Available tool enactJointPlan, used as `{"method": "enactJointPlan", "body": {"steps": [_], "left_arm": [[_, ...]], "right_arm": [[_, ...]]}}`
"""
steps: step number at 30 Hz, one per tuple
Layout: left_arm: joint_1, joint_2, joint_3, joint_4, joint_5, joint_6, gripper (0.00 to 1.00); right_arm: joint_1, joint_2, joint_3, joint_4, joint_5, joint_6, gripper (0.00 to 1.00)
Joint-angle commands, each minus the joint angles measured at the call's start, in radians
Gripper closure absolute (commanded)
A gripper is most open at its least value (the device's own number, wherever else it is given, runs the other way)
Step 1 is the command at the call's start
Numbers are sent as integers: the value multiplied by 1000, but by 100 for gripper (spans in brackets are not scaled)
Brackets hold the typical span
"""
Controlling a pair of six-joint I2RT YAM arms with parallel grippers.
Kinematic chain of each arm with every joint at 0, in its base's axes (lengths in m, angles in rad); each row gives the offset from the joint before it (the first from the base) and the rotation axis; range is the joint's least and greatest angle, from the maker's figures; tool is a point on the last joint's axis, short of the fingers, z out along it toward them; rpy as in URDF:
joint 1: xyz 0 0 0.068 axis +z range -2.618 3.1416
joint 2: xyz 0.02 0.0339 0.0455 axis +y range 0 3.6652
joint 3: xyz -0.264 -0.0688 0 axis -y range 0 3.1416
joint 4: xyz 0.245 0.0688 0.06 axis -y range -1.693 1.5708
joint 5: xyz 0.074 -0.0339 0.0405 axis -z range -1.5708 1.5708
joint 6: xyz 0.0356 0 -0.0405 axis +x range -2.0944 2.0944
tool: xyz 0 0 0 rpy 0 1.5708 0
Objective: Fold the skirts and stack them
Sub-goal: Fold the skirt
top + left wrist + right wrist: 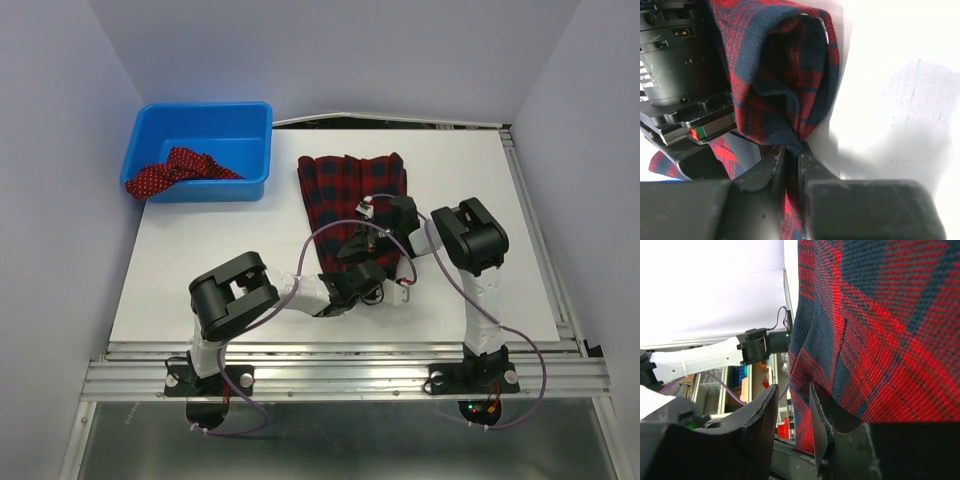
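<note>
The blue bin point(215, 188) is taken as the landmark. The polka-dot skirt point(175, 170) is seen crumpled inside it, spilling over its left wall, and is touched by neither arm. The plaid skirt point(345, 190) is spread on the table point(220, 270) just to the right of the bin, with its near hem raised where both arms meet it.

On that hem, a fold of plaid is pinched in the left gripper point(792, 162). Its fingers are drawn almost together on the cloth, which bunches above them. Close beside them, the right gripper point(792, 410) is set at the same hem with its fingers a little apart. Plaid cloth is seen in the gap and against one finger, but whether it is truly clamped cannot be told.

The fabric is judged light, soft and limp. It is expected to sag and crease between the grips, and the pleats may splay. It is best taken at the hem corners or the waistband, with both layers caught, so that a straight fold line is kept.
</note>
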Motion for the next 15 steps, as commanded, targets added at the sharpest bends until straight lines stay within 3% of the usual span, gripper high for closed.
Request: {"method": "enactJointPlan", "body": {"steps": [1, 3, 7, 11, 15], "left_arm": [[16, -44, 63, -192, 44, -70, 90], [10, -84, 86, -297, 87, -107, 100], [-5, -132, 120, -488, 176, -165, 100], [-8, -157, 174, -686, 299, -281, 100], [-8, -206, 201, -792, 411, -340, 100]], "right_arm": [[-8, 41, -79, -38, 108, -45, 62], [-8, -16, -61, -41, 108, -48, 54], [-44, -87, 29, -56, 114, -48, 37], [-109, -118, 206, -192, 119, -130, 32], [-143, -102, 388, -384, 155, -338, 29]]}}
